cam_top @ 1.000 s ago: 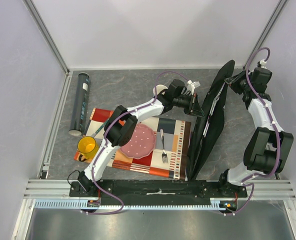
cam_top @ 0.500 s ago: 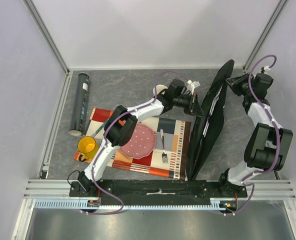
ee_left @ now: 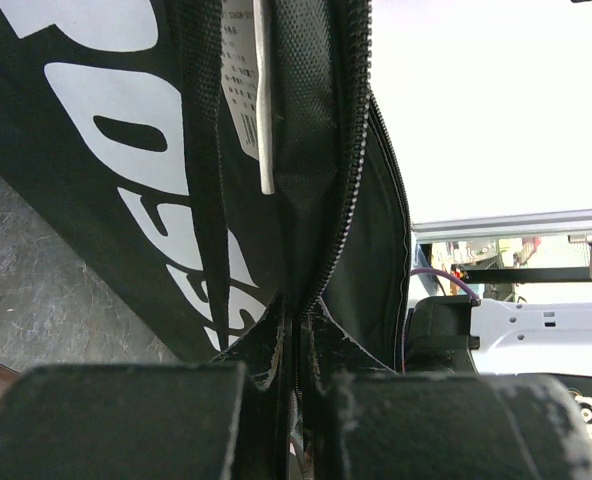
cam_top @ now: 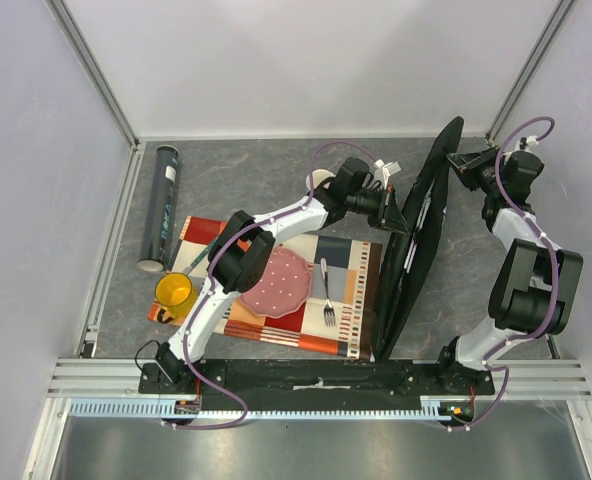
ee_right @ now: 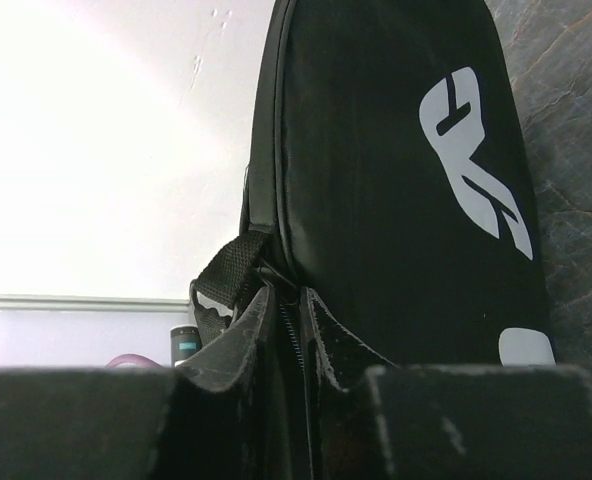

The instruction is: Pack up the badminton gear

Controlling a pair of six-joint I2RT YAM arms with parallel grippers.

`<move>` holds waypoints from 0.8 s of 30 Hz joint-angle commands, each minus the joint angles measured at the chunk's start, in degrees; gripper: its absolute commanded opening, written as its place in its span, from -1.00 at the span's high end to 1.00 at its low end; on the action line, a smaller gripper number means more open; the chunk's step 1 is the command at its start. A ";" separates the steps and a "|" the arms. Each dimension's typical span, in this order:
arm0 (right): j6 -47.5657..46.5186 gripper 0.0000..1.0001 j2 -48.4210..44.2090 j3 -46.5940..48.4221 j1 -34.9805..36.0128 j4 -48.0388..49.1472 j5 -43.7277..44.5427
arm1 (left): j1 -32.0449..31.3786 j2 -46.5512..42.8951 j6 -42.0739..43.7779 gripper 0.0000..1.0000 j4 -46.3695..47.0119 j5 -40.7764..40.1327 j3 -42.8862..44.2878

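Dark tube lies well left of the CROSSWAY racket bag, left gripper is clenched tight on the bag's zipper edge on its left side, bag is propped on edge, and right gripper pinches the bag's far-end rim beside a strap loop.

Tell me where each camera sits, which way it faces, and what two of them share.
Top external: above and behind the bases, looking down on the table; left arm, right arm, tube and racket bag show.
Left wrist: on the left arm, looking past the left tool, shut on the bag's open edge, toward the right arm.
Right wrist: behind the right tool, shut on the bag's end beside a strap loop.
Shared: both wrist views show the same bag.
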 commanded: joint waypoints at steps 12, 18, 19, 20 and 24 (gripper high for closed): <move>-2.88 1.00 0.30 1.21 -1.12 6.84 -4.03 | -0.32 -1.06 -0.89 0.95 0.54 1.48 2.41; -4.21 1.00 -5.50 -3.36 -0.33 -0.81 -1.74 | -0.75 0.08 -1.94 0.95 0.45 0.69 4.69; -4.04 1.00 -6.12 -4.24 0.02 -1.43 -1.48 | -0.84 0.35 -2.11 0.95 0.45 0.77 5.39; -3.34 1.00 -6.91 -7.12 0.28 0.56 -1.04 | -1.02 0.61 -2.20 0.96 0.45 0.69 5.74; -2.62 1.00 -12.53 -12.85 1.69 1.73 0.89 | -1.28 1.14 -2.38 0.95 0.10 0.42 6.80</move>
